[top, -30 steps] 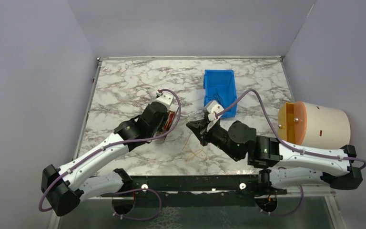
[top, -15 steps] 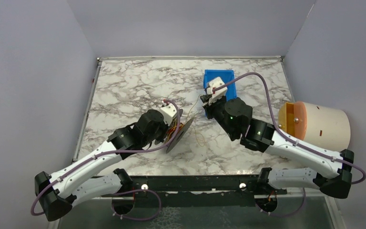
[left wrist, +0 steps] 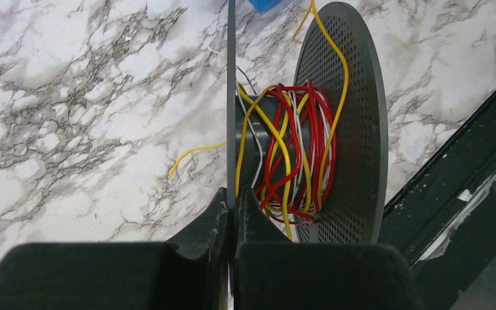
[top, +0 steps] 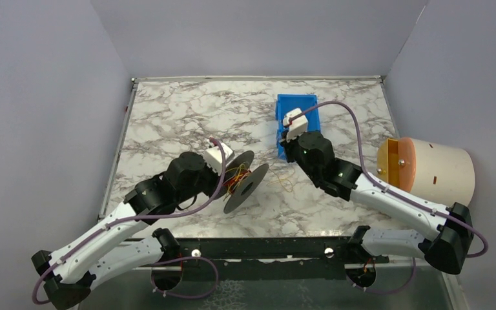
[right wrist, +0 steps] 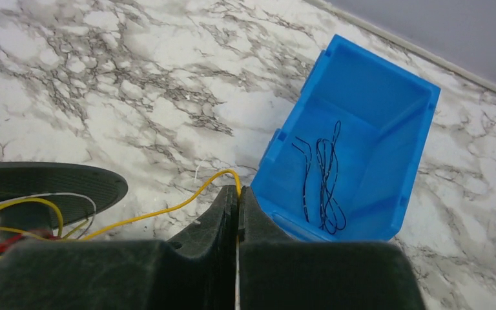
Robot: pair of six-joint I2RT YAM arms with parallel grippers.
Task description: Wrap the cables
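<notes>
Top view: spool (top: 250,184) mid-frame, thin flange clamped in closed left end effector (left wrist: 232,205), leaving the hub free for winding. Closed right end effector (right wrist: 237,196) pinches yellow wire (right wrist: 168,210) just beside bin (right wrist: 420,97), probably to guide it onto the hub.

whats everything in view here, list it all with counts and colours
spool: one, dark grey perforated flanges, near table centre
wound wires: several, red, yellow, white, around spool core
yellow wire: one, yellow, from spool to right gripper
bin: one, blue, far centre of table
thin wires: a few, dark, inside bin
drum: one, cream with orange end, right table edge
table: one, white-grey marble
left gripper: one, black, shut on spool flange
right gripper: one, black, shut on yellow wire
</notes>
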